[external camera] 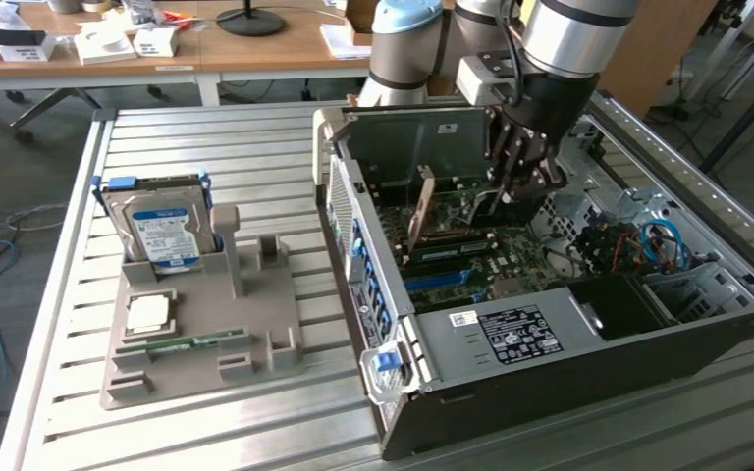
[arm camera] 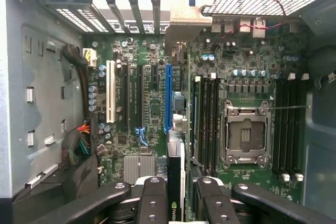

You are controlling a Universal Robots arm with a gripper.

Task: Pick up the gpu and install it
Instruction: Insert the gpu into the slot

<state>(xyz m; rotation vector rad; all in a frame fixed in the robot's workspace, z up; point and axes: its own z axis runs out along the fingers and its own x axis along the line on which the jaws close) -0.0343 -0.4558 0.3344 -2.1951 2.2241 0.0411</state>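
Inside the open computer case point(external camera: 639, 324), my gripper point(external camera: 524, 182) is shut on the gpu point(arm camera: 175, 171). The wrist view shows the gpu edge-on: a thin black card pinched between my two black fingers point(arm camera: 153, 198). Its tan metal bracket point(arm camera: 184, 19) points at the case's rear slot openings. The card hangs above the motherboard, roughly in line with the long blue slot point(arm camera: 168, 98) and apart from it. In the exterior view, the card's bracket end point(external camera: 420, 206) stands upright over the board, on the exterior view's left of my fingers.
A white slot point(arm camera: 110, 90), the bare processor socket point(arm camera: 247, 135) and memory slots point(arm camera: 207, 124) flank the blue slot. Cable bundles point(arm camera: 79, 145) lie near the case wall. On the table, a grey holder point(external camera: 259, 343) carries a hard drive point(external camera: 161, 231), a processor point(external camera: 149, 312) and a green memory stick point(external camera: 181, 343).
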